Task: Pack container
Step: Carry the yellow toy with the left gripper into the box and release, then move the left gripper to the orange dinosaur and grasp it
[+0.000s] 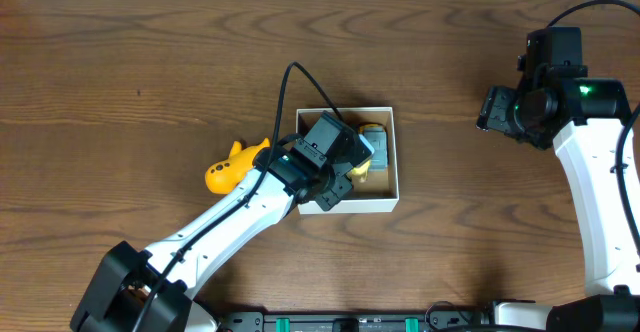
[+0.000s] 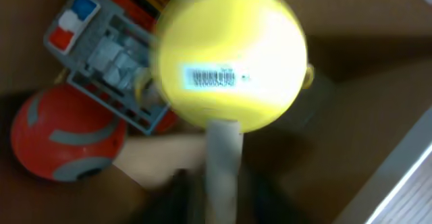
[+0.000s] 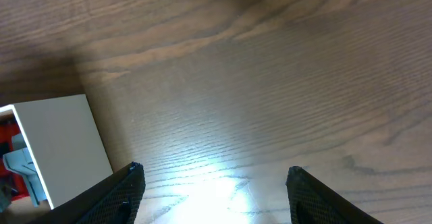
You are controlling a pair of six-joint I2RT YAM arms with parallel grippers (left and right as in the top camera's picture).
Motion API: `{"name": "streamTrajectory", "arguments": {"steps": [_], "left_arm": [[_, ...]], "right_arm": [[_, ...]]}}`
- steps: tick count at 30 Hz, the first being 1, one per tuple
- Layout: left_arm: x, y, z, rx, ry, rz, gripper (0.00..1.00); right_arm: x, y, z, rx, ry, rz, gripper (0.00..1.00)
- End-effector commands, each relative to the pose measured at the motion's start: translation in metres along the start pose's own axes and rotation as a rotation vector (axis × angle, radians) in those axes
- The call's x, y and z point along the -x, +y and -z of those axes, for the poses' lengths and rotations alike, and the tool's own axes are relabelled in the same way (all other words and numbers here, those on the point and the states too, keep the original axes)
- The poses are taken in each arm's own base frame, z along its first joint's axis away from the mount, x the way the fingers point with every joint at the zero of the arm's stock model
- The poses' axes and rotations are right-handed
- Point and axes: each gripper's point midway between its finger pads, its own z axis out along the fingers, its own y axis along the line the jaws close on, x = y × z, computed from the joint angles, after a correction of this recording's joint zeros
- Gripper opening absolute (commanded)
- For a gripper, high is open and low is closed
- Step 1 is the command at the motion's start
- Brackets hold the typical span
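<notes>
The container (image 1: 390, 162), a small square white box with a tan inside, sits mid-table. My left gripper (image 1: 338, 169) hangs over it and hides most of its contents. In the blurred left wrist view a round yellow toy (image 2: 229, 55) with a barcode fills the middle, and a pale stem (image 2: 223, 160) runs down between my dark fingers. A grey toy (image 2: 111, 55) and a red ball-like toy (image 2: 64, 140) lie beside it on the container floor (image 2: 358, 109). Whether the jaws grip the stem is too blurred to tell. My right gripper (image 1: 495, 107) hovers open over bare wood, far right.
A yellow animal-shaped toy (image 1: 232, 164) lies on the table just left of the container. In the right wrist view the container's white wall (image 3: 61, 143) stands at the left, beside my open right gripper (image 3: 216, 190).
</notes>
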Motion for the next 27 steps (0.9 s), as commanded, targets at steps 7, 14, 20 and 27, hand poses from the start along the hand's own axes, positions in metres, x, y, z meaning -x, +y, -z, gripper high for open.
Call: {"name": "streamTrajectory", "arguments": {"steps": [7, 14, 20, 27], "left_arm": [[0.012, 0.003, 0.015, 0.022, -0.05, -0.009, 0.7], [0.047, 0.05, 0.097, 0.272, -0.253, 0.045, 0.81], [0.012, 0.122, 0.155, 0.454, -0.337, 0.442, 0.91], [-0.066, 0.142, 0.124, 0.356, -0.019, 0.353, 0.99]], "right_arm": [[0.001, -0.002, 0.003, 0.002, -0.006, 0.018, 0.71], [0.001, -0.003, 0.003, -0.001, -0.006, 0.022, 0.71], [0.001, -0.003, 0.003, -0.001, -0.007, 0.022, 0.71], [0.001, -0.002, 0.003, 0.0, -0.007, 0.022, 0.71]]}}
